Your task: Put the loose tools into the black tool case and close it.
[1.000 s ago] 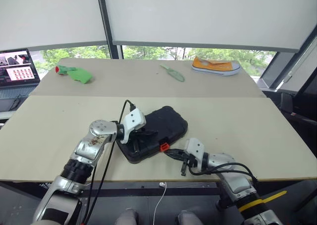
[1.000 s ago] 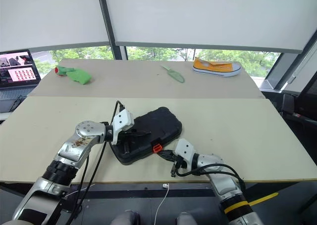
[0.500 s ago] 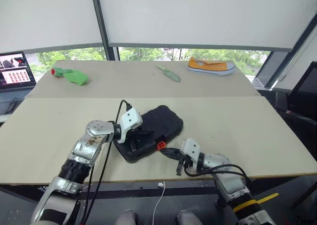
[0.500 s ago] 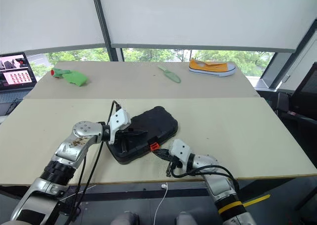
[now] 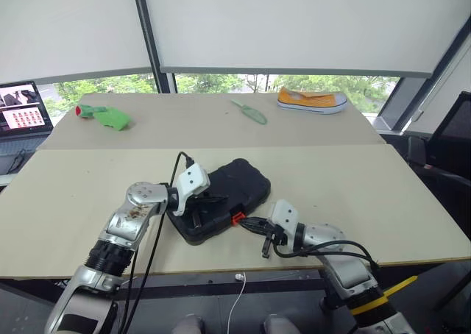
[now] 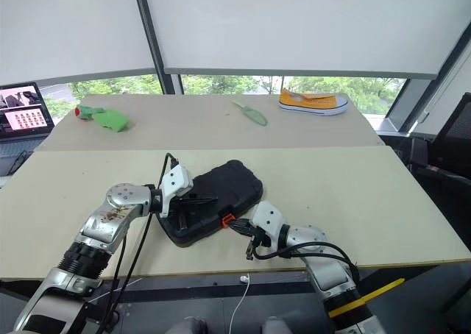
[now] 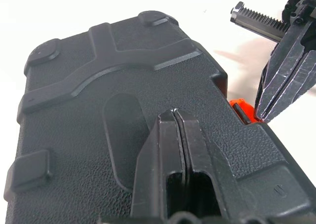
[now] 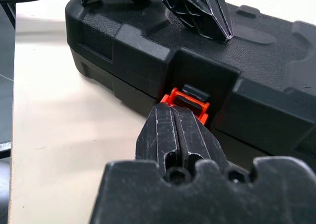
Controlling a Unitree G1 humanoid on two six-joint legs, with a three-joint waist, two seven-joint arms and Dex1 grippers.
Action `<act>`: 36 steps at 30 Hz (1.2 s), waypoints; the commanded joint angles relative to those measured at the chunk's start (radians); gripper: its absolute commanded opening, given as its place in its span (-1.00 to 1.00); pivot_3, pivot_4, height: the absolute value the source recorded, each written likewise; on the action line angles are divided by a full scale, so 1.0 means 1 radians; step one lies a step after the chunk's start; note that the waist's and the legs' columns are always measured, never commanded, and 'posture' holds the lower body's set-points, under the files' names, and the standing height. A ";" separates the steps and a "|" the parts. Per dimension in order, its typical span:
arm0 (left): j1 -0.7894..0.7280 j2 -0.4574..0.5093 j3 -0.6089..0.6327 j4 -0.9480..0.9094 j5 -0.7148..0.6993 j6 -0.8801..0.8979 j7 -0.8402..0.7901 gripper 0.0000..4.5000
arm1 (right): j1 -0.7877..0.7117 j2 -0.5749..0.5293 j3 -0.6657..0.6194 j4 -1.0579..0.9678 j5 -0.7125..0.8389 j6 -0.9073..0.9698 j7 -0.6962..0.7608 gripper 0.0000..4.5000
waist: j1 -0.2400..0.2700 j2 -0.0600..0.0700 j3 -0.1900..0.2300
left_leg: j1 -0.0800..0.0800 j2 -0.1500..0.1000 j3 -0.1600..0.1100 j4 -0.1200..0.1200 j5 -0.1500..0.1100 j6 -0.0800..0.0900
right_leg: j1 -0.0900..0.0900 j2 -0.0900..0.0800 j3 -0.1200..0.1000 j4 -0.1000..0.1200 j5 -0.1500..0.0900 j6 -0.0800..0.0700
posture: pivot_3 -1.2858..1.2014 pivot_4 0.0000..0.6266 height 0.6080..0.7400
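Closing stage of the packing task. The black tool case (image 5: 221, 208) lies lid-up and shut on the near part of the worktop (image 5: 368, 179), between the two arms, with no loose tools seen outside it; the step in hand is judged to be fastening the small orange latch (image 8: 189, 101) on the case's near edge. The left gripper (image 7: 174, 116) rests with its tip on the textured lid, fingers pressed together and holding nothing, the forearm reaching in from the left and angled slightly downward, apparently to steady the lid. The right gripper (image 8: 174, 111) comes in low from the right, nearly level with the worktop, its fingers likewise pressed together and empty, the tip just at the latch; whether it actually touches cannot be told. The next move calls for a short, firm push of the latch against the shell while the left gripper bears down, since the case could otherwise slide. A green garden trowel (image 5: 251, 112), a yellow shoe (image 5: 311, 100) and a green object (image 5: 104, 115) lie well apart on the far worktop.
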 commanded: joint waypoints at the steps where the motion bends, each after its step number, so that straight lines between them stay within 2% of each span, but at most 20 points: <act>1: 0.071 0.010 -0.071 0.078 0.059 0.054 -0.011 -0.97 | 0.008 -0.001 0.010 0.009 -0.025 0.082 -0.039 -1.00 | 0.000 0.000 -0.003 | 0.000 0.000 0.000 0.000 0.000 0.000 | 0.000 0.000 0.000 0.000 0.000 0.000 | 0.03 -0.52 1.00; 8: 0.063 0.014 -0.064 0.081 0.059 0.055 -0.009 -0.97 | 0.015 0.009 0.020 0.016 -0.015 0.108 -0.045 -1.00 | -0.003 -0.003 -0.008 | 0.002 0.000 0.000 -0.003 0.000 0.000 | 0.000 0.000 0.000 -0.001 -0.001 -0.001 | 0.03 -0.52 1.00; 15: 0.072 0.018 -0.056 0.077 0.055 0.055 -0.007 -0.97 | 0.069 0.031 -0.085 -0.073 0.128 -0.112 0.000 -1.00 | -0.002 -0.002 -0.007 | 0.001 0.000 -0.001 -0.004 -0.001 -0.001 | -0.001 -0.002 0.000 -0.002 -0.002 -0.001 | 0.03 -0.52 1.00; 19: 0.072 0.013 -0.054 0.078 0.056 0.055 -0.007 -0.97 | 0.100 0.031 -0.109 -0.123 0.203 -0.084 0.025 -1.00 | -0.002 -0.001 -0.006 | 0.001 0.000 -0.001 -0.005 -0.001 -0.001 | -0.001 -0.001 0.000 -0.002 -0.002 -0.001 | 0.03 -0.52 1.00; 25: 0.073 0.010 -0.053 0.081 0.056 0.049 -0.004 -0.97 | 0.113 -0.044 -0.023 -0.081 0.081 0.117 -0.024 -1.00 | -0.002 -0.001 -0.006 | 0.001 0.000 -0.002 -0.006 -0.001 -0.001 | -0.001 -0.003 -0.001 -0.005 -0.003 -0.002 | 0.03 -0.52 1.00; 36: 0.069 0.007 -0.056 0.084 0.061 0.049 -0.006 -0.97 | -0.006 0.072 0.046 0.086 0.003 0.117 -0.088 -1.00 | -0.006 -0.002 -0.007 | 0.002 -0.002 -0.005 -0.012 -0.001 -0.002 | -0.001 -0.002 -0.001 -0.013 -0.003 -0.002 | 0.03 -0.52 1.00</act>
